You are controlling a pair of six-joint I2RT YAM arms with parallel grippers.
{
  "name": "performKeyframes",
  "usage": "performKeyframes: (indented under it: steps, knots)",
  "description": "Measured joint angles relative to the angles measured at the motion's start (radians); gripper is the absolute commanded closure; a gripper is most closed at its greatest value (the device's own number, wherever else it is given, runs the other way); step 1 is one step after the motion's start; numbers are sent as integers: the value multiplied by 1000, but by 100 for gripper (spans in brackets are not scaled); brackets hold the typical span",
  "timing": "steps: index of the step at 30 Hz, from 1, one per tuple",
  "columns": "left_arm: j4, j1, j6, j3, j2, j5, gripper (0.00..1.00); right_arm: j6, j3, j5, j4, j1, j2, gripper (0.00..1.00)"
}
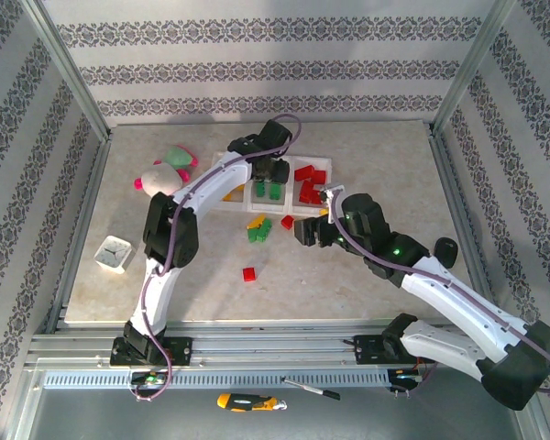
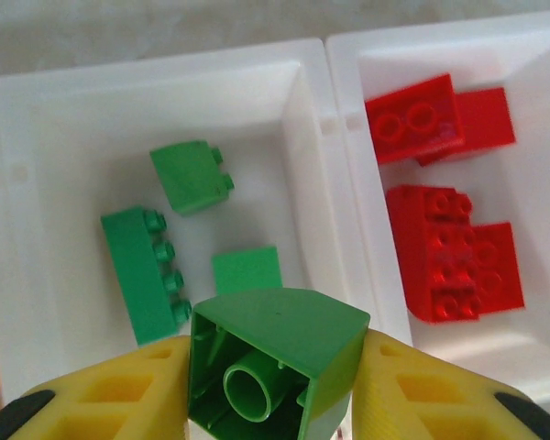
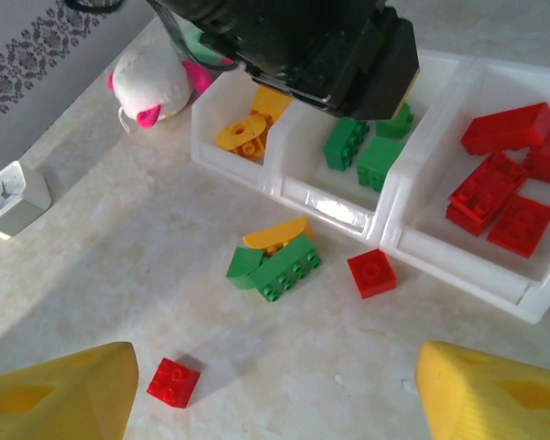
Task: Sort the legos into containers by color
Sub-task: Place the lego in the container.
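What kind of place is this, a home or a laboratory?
Probably a robot test booth: patterned wall panels in a metal frame enclose the table, and the left arm and right arm are bolted to a rail.

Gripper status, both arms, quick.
Left gripper: shut on a green lego, above the middle bin.
Right gripper: open, holding nothing.

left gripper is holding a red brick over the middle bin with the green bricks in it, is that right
Not quite. The brick clamped in the left gripper is green, not red, as the left wrist view shows. The rest holds: it is over the middle bin, where the green bricks lie.
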Motion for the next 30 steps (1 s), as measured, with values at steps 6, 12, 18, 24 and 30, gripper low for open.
performKeyframes:
  steps: [6, 12, 18, 24, 30]
  knots:
    - [-55, 15, 23, 109, 85, 1, 38, -11, 3, 2, 6, -5, 0, 20]
    - [-80, 15, 44, 137, 83, 5, 8, -11, 4, 3, 5, -5, 3, 21]
    - [-73, 15, 48, -35, -76, -2, 1, 4, 23, 36, 0, -5, 81, 21]
    - [13, 15, 43, -366, -412, -28, 1, 53, 93, 81, -26, -11, 257, 22]
    - [97, 16, 43, -719, -703, -74, 1, 175, 204, 147, -66, -11, 502, 23]
